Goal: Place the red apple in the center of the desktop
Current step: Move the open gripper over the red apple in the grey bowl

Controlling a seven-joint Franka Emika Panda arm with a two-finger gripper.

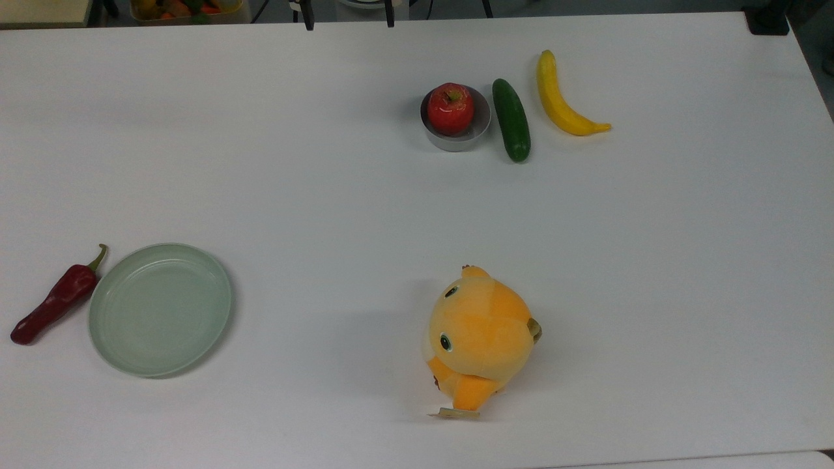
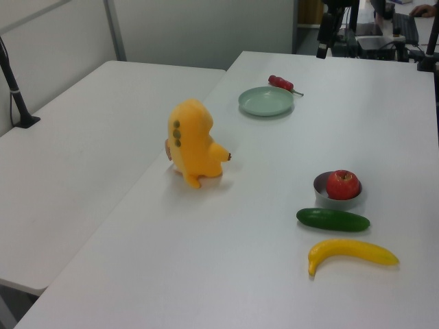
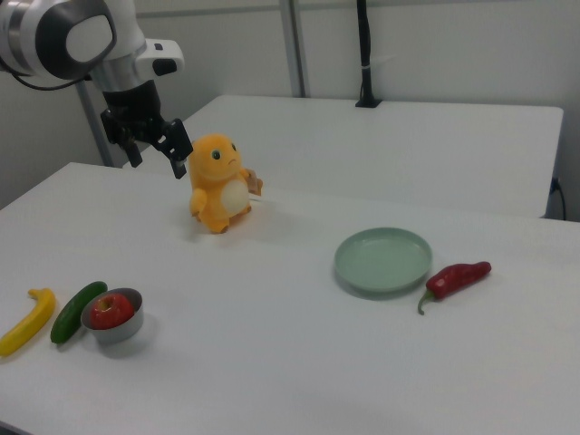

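In the right view the gripper [image 3: 156, 149] hangs above the desktop [image 3: 272, 344], fingers [image 3: 178, 148] spread wide and holding nothing, beside the orange plush [image 3: 217, 183]. The apple [image 1: 450, 108] sits in a grey cup [image 1: 456, 138], next to a cucumber [image 1: 511, 128] and banana [image 1: 560, 101], up from centre in the top view. A second white table [image 3: 408, 145] stands behind.

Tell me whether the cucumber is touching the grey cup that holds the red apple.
Apart. In the top view a thin strip of white desktop shows between the cucumber and the grey cup holding the red apple.
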